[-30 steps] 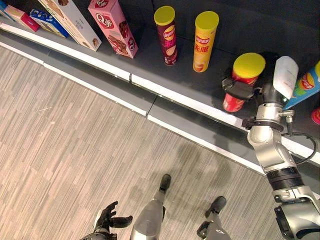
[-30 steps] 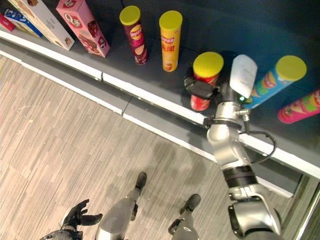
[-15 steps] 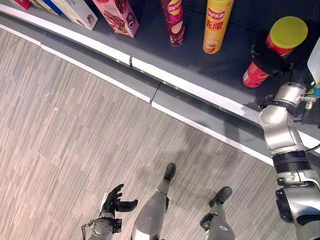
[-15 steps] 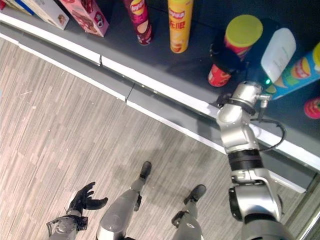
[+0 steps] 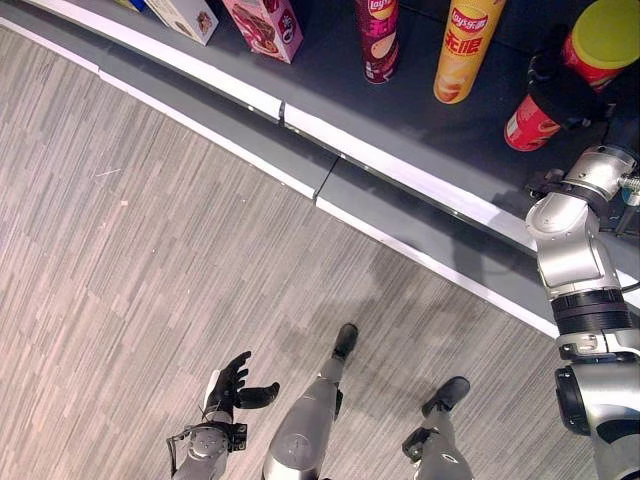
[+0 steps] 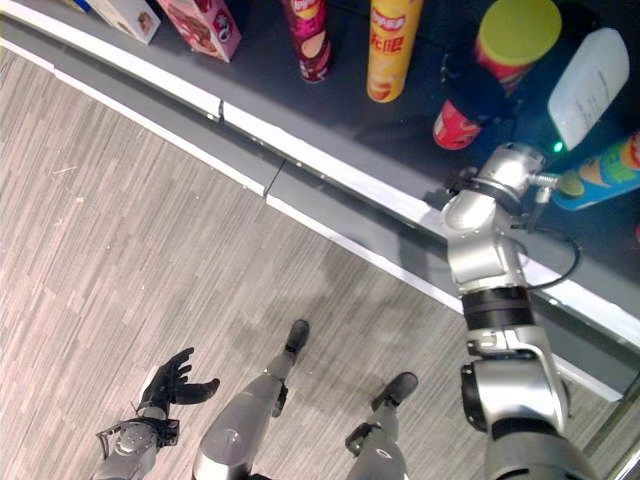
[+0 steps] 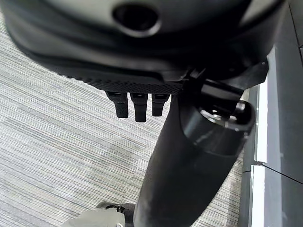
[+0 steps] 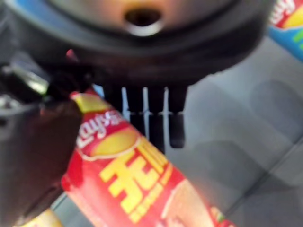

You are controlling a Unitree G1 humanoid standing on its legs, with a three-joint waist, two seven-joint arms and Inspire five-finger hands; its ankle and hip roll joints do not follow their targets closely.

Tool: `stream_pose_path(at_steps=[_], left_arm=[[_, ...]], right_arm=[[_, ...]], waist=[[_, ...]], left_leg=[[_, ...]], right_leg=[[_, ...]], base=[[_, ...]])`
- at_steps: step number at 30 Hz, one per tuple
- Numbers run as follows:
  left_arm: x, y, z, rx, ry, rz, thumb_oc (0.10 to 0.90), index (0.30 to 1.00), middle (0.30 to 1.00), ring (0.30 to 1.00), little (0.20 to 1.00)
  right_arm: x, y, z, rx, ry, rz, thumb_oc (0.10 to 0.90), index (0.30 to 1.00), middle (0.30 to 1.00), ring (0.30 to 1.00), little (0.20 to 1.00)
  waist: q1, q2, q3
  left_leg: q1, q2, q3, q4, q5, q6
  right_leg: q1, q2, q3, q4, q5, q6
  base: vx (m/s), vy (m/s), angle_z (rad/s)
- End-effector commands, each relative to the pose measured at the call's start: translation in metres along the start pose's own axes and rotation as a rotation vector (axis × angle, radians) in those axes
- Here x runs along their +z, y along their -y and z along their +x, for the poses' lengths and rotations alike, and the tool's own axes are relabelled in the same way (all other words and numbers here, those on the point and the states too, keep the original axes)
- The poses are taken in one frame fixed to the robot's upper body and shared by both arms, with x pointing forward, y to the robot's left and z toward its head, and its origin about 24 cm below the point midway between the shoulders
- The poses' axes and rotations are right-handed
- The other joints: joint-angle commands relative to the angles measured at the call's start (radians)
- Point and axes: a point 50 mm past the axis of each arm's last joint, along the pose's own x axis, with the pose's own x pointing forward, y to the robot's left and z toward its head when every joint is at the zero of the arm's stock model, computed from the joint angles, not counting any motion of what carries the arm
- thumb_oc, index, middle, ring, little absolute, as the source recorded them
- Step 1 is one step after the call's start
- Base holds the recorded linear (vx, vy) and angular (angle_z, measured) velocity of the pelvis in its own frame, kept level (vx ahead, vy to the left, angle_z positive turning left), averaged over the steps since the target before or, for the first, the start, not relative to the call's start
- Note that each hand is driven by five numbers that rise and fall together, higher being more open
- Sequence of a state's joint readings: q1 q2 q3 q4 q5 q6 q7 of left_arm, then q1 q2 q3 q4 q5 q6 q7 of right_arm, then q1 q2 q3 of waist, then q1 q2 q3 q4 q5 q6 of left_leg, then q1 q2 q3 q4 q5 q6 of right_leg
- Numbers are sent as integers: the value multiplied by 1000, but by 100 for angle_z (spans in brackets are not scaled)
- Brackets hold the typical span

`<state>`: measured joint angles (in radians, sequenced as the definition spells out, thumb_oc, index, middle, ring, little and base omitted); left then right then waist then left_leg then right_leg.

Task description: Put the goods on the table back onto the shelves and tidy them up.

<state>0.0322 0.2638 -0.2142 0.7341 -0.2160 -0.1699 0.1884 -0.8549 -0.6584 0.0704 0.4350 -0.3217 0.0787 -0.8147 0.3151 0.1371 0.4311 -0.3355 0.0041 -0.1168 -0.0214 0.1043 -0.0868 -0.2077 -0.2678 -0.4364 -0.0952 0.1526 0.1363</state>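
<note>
A red chip can with a yellow lid (image 5: 612,30) stands upright on the dark shelf board (image 5: 440,140), to the right of a yellow can (image 5: 462,50). My right hand (image 5: 562,95) is shut round its middle. In the right wrist view the red can (image 8: 137,179) lies between the thumb (image 8: 33,142) and the fingers (image 8: 156,118). A white cover (image 6: 595,85) shows on that hand. My left hand (image 5: 232,385) hangs low over the floor, fingers spread and holding nothing; its fingers (image 7: 136,105) also show in the left wrist view.
Along the shelf stand a maroon can (image 5: 378,40), a pink box (image 5: 265,20) and a white box (image 5: 190,15). A blue can (image 6: 600,170) leans just right of my right hand. The shelf's white front edge (image 5: 400,170) runs diagonally above the striped wood floor (image 5: 150,280).
The whole view has shifted, so the camera moved. My right hand stays shut on the red can, which now sits a little deeper on the shelf. The left hand is unchanged.
</note>
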Motion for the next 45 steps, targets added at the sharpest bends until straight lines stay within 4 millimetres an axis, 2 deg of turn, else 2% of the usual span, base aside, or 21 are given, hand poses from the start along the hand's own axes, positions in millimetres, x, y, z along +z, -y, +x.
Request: stream_pose_path(at_steps=[1,9,15,16,21,27,29,31,32,35,36,38,39,41,42,43,45], left_arm=[[-7,-24,-5,51,-1,99,800,900,900,900,900],[-10,-23,-6,51,-11,102,800,900,900,900,900],[-5,-22,-5,51,11,108,800,900,900,900,900],[-5,-22,-5,53,11,108,800,900,900,900,900],[-7,-23,-5,54,-5,114,800,900,900,900,900],[-9,-29,-4,69,-34,104,800,900,900,900,900],[-20,-36,-7,89,-89,102,800,900,900,900,900],[-25,-38,-9,93,-109,108,800,900,900,900,900],[-35,-41,-12,109,-164,105,800,900,900,900,900],[-53,-47,-19,121,-251,98,800,900,900,900,900],[-53,-47,-19,121,-250,99,800,900,900,900,900],[-64,-52,-24,122,-302,97,800,900,900,900,900],[-70,-57,-27,124,-342,93,800,900,900,900,900],[-75,-58,-29,122,-364,91,800,900,900,900,900],[-80,-62,-32,118,-383,87,800,900,900,900,900],[-80,-62,-32,118,-382,88,800,900,900,900,900],[-81,-67,-32,124,-386,80,800,900,900,900,900]], right_arm=[[24,35,36,-177,170,3,400,300,300,300,300],[14,27,30,-132,136,-11,400,300,300,300,300],[7,26,30,-133,113,-35,400,300,300,300,300],[6,26,30,-134,110,-38,800,900,900,900,900],[7,25,19,-114,117,-10,800,900,900,900,900],[15,26,-3,-82,138,107,800,900,900,900,900],[15,30,-26,-40,140,182,800,900,900,900,900],[14,31,-32,-11,136,199,800,900,900,900,900],[10,29,-48,66,108,262,800,900,900,900,900],[3,25,-80,256,-17,507,800,900,900,900,900],[2,26,-80,256,-18,507,800,900,900,900,900],[-10,27,-102,403,-105,626,800,900,900,900,900],[-18,30,-122,562,-163,711,800,900,900,900,900],[-22,34,-129,615,-186,743,800,900,900,900,900],[-27,40,-138,722,-204,780,800,900,900,900,900],[-27,40,-138,722,-204,780,800,900,900,900,900],[-27,45,-143,754,-213,850,800,900,900,900,900]], waist=[[16,-1,-54],[8,-1,-52],[5,-1,-51],[5,0,-53],[-5,-16,-69],[-30,-53,-97],[-59,-83,-130],[-68,-93,-140],[-89,-112,-159],[-129,-143,-180],[-129,-145,-182],[-161,-169,-201],[-201,-185,-216],[-210,-191,-225],[-239,-201,-229],[-237,-202,-232],[-264,-208,-228]], left_leg=[[-36,-16,0,-26,-12,0],[-39,-16,-3,-30,-9,0],[-45,-20,-1,-35,-4,0],[-42,-21,-2,-38,-5,0],[-23,-15,8,-31,-17,1],[19,4,19,-31,-29,0],[58,14,36,-41,-33,4],[70,16,43,-45,-33,5],[100,25,58,-52,-41,7],[149,33,92,-58,-55,9],[146,30,93,-60,-50,11],[171,28,117,-66,-59,14],[194,26,141,-66,-73,20],[208,23,154,-66,-79,24],[239,23,192,-66,-98,28],[235,21,194,-66,-95,30],[270,35,264,-66,-108,34]], right_leg=[[81,-89,-26,39,-40,117],[77,-93,-30,41,-38,119],[69,-95,-31,36,-30,122],[70,-97,-33,37,-30,123],[85,-96,-26,32,-28,123],[115,-85,-15,23,-26,121],[138,-79,-11,15,-20,119],[143,-78,-7,13,-19,119],[157,-73,0,11,-20,118],[173,-69,24,10,-19,118],[170,-72,24,8,-14,119],[175,-73,39,8,-7,119],[174,-76,58,9,11,123],[174,-79,70,9,18,124],[166,-80,97,10,50,125],[161,-82,100,9,53,125],[132,-80,98,22,83,125]], base=[[0,0,0],[0,0,0],[0,0,0],[0,0,0],[0,0,0],[0,0,0],[43,-1,-11],[41,18,-14],[37,42,-18],[55,41,-25],[12,51,-45],[34,88,-37],[54,137,-20],[35,120,-26],[-3,95,-60],[-30,171,-73],[-61,114,-90]])
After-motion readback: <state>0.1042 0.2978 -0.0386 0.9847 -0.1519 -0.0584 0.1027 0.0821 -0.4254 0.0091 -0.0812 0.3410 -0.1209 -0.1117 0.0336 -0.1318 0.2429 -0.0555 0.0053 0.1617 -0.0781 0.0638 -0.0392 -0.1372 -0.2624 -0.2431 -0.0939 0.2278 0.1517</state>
